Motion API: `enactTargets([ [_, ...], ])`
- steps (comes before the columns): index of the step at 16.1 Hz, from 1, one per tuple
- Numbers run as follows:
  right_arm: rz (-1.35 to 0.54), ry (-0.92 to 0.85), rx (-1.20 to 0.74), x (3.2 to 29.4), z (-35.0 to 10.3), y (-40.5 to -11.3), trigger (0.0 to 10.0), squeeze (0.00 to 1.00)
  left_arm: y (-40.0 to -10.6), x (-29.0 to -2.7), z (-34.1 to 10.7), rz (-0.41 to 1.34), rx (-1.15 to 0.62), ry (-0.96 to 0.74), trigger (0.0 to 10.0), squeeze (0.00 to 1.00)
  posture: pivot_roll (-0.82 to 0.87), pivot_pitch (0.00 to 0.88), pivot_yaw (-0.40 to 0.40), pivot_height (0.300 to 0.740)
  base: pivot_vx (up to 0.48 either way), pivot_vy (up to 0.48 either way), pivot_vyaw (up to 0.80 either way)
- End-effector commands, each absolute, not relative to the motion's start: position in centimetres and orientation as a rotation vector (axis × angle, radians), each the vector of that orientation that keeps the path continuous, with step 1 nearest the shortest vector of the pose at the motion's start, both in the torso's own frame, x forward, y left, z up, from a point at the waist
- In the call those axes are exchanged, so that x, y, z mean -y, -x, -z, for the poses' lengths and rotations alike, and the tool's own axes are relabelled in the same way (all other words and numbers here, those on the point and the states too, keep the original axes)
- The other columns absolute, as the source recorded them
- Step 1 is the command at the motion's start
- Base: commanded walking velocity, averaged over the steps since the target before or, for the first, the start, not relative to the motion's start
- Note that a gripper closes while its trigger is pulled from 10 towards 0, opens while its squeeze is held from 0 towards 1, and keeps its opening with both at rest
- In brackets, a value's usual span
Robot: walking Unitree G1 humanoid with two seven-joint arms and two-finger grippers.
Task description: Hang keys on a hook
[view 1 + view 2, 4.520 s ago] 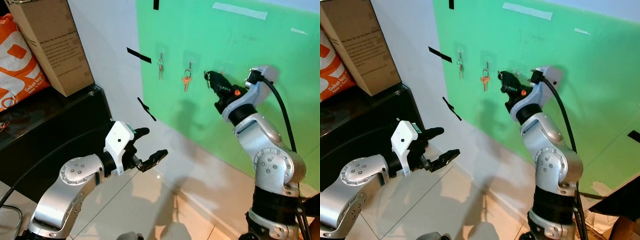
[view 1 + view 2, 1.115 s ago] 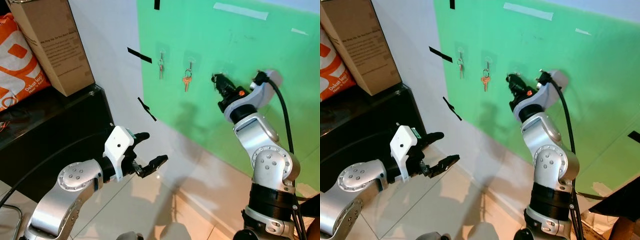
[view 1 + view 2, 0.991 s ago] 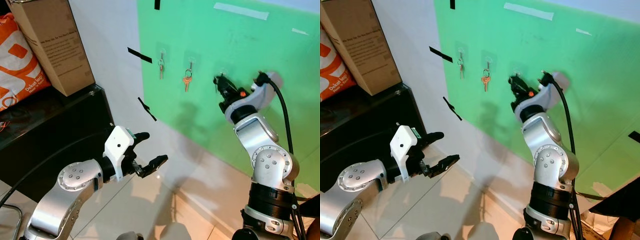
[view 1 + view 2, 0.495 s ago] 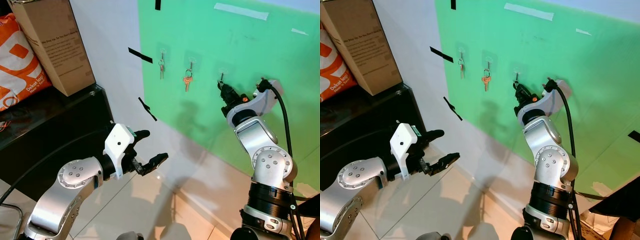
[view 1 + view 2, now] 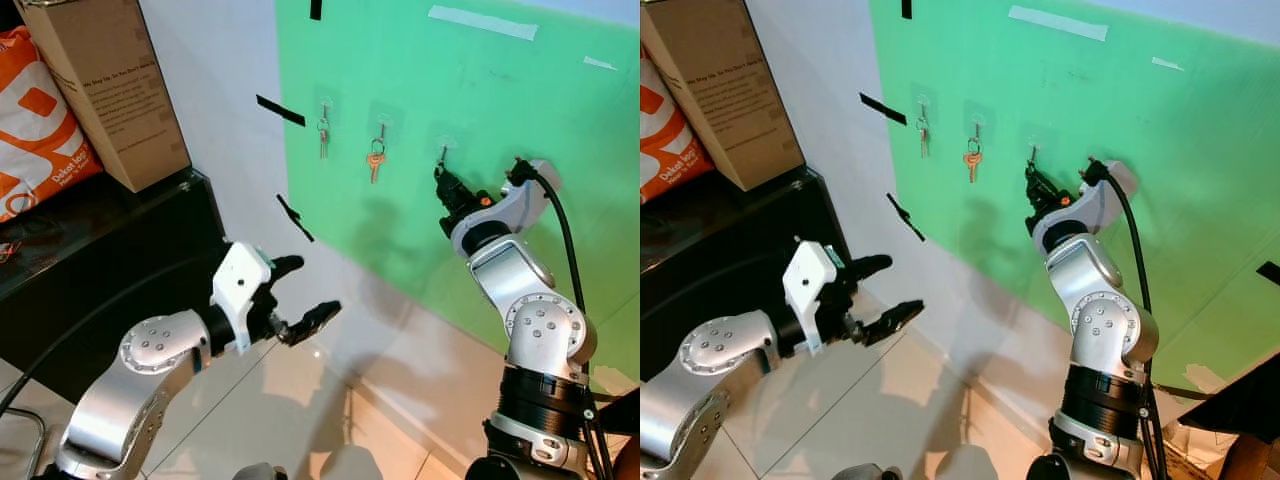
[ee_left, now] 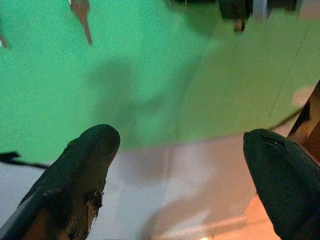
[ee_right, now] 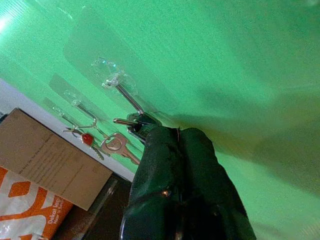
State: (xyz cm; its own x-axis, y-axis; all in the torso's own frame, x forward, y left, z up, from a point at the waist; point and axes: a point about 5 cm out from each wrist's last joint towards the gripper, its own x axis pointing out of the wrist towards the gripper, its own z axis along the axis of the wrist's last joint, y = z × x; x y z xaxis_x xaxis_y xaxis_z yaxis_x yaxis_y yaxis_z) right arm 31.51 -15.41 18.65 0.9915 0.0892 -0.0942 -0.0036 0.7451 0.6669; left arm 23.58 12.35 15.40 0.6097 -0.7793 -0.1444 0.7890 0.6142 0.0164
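Observation:
On the green board [image 5: 500, 90], my right gripper [image 5: 441, 175] sits just under the third clear hook [image 5: 443, 150]. In the right wrist view its fingers [image 7: 200, 150] are pressed together on a key ring [image 7: 136, 122], which touches the lower end of the hook's wire [image 7: 125, 92]. Whether the ring is over the hook I cannot tell. A silver key [image 5: 322, 135] and an orange key [image 5: 375, 162] hang on the two hooks to the left. My left gripper [image 5: 305, 292] is held open, low, in front of the wall, holding nothing.
A black cabinet [image 5: 110, 260] at the left carries a cardboard box [image 5: 100, 80] and an orange bag [image 5: 30, 120]. Black tape strips [image 5: 280, 110] mark the white wall. Tiled floor [image 5: 300, 410] lies below.
My right gripper has slid down along the board with the keys, from level with the third hook to just under it. The left arm has barely shifted.

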Motion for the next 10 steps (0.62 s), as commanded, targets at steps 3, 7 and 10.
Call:
enactTargets([
  [3,-0.055,-0.719,-0.156,15.3,-18.1,-31.5,10.0,0.0,-23.7,-12.1,-16.7,0.92,-0.075,-0.049,10.0,0.0,0.04,0.0,0.03,0.74,0.0,0.0,0.0],
  [7,-0.06,-0.632,-0.192,15.3,-17.3,-31.2,10.0,1.0,-24.0,-12.1,-16.9,0.913,-0.068,-0.049,10.0,0.0,0.04,0.0,0.034,0.74,0.0,0.0,0.0],
  [10,-0.087,-0.608,-0.254,15.4,-15.9,-29.9,10.0,1.0,-24.1,-12.4,-16.5,0.89,-0.085,-0.065,10.0,0.0,0.04,0.0,0.04,0.74,0.0,0.0,0.0],
])
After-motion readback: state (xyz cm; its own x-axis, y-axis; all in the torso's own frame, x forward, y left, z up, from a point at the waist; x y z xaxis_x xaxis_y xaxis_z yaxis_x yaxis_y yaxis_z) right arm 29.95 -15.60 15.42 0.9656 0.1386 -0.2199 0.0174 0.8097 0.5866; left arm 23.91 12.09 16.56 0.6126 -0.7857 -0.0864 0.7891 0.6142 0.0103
